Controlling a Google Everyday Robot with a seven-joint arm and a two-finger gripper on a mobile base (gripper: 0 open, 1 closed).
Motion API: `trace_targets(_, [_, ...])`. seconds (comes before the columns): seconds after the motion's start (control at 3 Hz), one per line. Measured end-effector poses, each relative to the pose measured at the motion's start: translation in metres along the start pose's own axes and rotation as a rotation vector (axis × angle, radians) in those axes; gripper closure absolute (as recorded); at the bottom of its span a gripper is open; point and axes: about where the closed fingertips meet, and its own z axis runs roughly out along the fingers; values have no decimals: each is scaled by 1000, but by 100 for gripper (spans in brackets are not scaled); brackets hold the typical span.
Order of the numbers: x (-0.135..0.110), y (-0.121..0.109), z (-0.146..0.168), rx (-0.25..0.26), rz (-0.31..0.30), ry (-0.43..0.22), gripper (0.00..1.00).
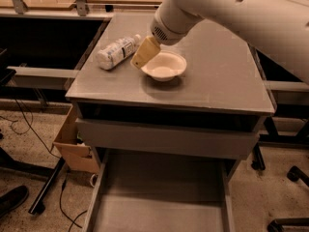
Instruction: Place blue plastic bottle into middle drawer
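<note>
The blue plastic bottle (pixel 117 52) lies on its side at the left of the grey cabinet top (pixel 217 76), white cap pointing far right. My gripper (pixel 143 53) hangs from the big white arm, low over the top, just right of the bottle's cap end and left of the cream bowl (pixel 164 66). It holds nothing that I can see. The middle drawer (pixel 159 197) is pulled out at the bottom of the view, with a bare grey floor and thin side walls.
A closed drawer shows as a plain grey front panel (pixel 164 138) under the top. A cardboard box (pixel 72 144) and cables lie on the floor at the left. Chair casters (pixel 289 173) stand at the right.
</note>
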Motion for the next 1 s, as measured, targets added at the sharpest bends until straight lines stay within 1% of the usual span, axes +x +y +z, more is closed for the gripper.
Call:
trace_targets(0.33, [-2,3,2,-7,-12,-10,0])
trace_targets(0.67, [-21,13,17,-35,-102,-77,0])
trace_targets(1.0, [-52,19,42,-50,-279,-145,0])
